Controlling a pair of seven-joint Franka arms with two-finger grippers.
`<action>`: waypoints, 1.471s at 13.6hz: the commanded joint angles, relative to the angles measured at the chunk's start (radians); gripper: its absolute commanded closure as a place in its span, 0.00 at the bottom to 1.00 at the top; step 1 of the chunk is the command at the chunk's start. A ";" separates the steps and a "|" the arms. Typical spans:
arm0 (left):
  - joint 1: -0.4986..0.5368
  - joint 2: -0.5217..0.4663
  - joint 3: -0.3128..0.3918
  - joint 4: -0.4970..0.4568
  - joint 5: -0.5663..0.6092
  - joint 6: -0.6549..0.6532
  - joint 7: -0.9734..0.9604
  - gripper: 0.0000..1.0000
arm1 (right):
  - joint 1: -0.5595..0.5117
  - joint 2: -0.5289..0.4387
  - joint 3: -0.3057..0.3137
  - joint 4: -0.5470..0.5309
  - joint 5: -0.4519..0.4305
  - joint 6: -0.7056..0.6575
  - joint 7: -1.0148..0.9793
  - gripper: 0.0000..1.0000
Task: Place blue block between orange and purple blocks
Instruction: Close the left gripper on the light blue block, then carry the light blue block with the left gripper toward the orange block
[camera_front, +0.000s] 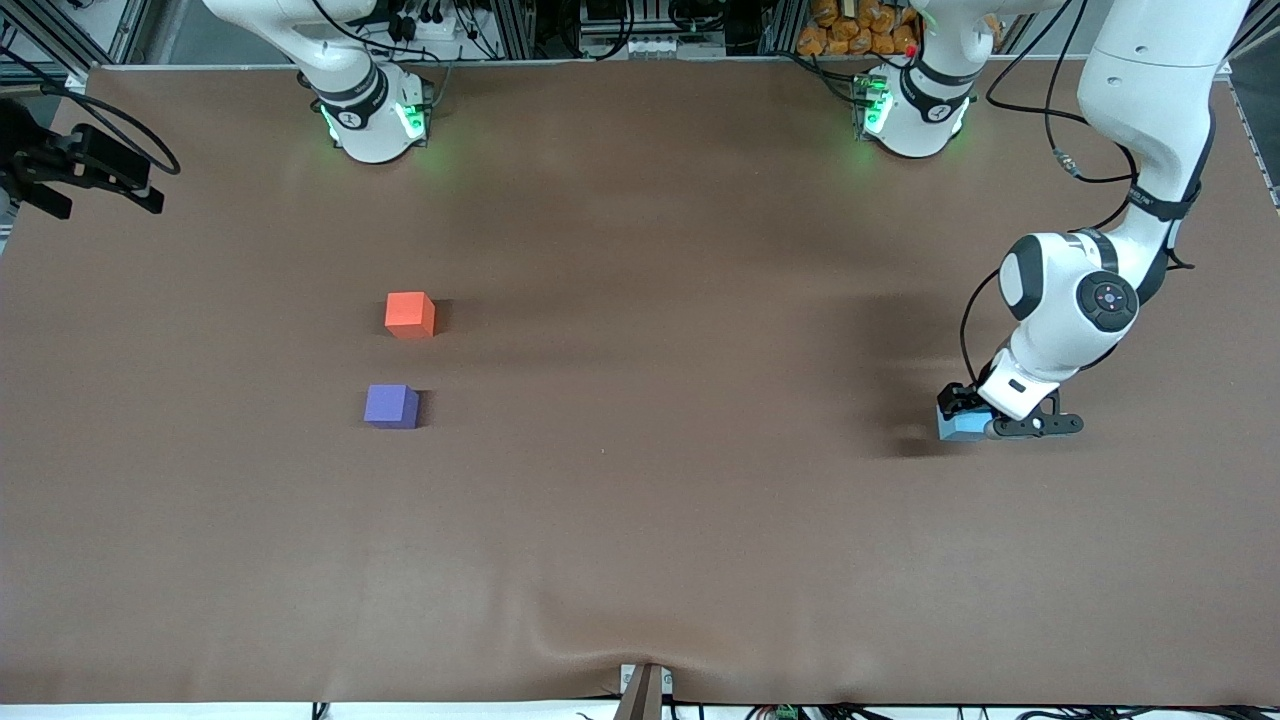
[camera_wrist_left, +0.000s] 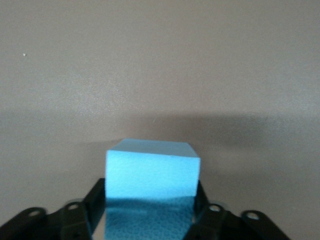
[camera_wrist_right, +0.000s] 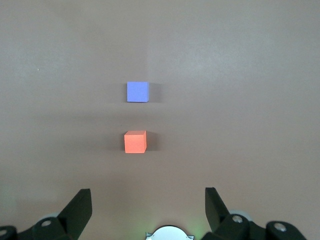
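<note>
The brown table (camera_front: 640, 520) fills nearly the whole front view and bears 3 cubes in all: 1 orange, 1 purple, 1 blue, with no container among them. 2 white arms stand at the top edge of that view. The left arm (camera_front: 1150, 110) comes down the right edge of the frame and bends low over the table, its left gripper (camera_front: 985, 420) at middle right, down at the cloth. The right arm (camera_front: 350, 90) shows its base and lower links at upper left and its gripper at the left edge; it waits, and its right gripper (camera_wrist_right: 148, 210) hangs high over the table with its 2 fingers (camera_wrist_right: 80, 207) spread wide apart and nothing between them, as the right wrist view shows along its bottom edge. The left gripper has the blue block (camera_front: 962, 423) between its 2 fingers (camera_wrist_left: 95, 200): in the left wrist view the cube sits at lower centre with a dark pad against each side, so it looks gripped, though whether it rests on the cloth or is just clear of it is hard to judge from these angles. The orange block (camera_front: 410, 314) lies left of centre in the front view, toward the right arm's end of the table, and the purple block (camera_front: 391, 406) lies just below it in the frame, nearer the front camera, with a bare gap between the 2. The blue block is well apart from that pair, toward the left arm's end of the table.
</note>
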 joint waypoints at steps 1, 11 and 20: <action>-0.002 0.022 -0.002 0.025 0.014 0.010 0.009 0.95 | 0.008 -0.001 -0.009 0.008 0.011 -0.008 0.012 0.00; -0.001 -0.012 -0.131 0.112 0.011 -0.063 -0.002 1.00 | 0.008 -0.001 -0.009 0.008 0.011 -0.008 0.012 0.00; -0.322 0.094 -0.226 0.485 0.008 -0.404 -0.179 1.00 | 0.006 0.001 -0.009 0.008 0.011 -0.008 0.010 0.00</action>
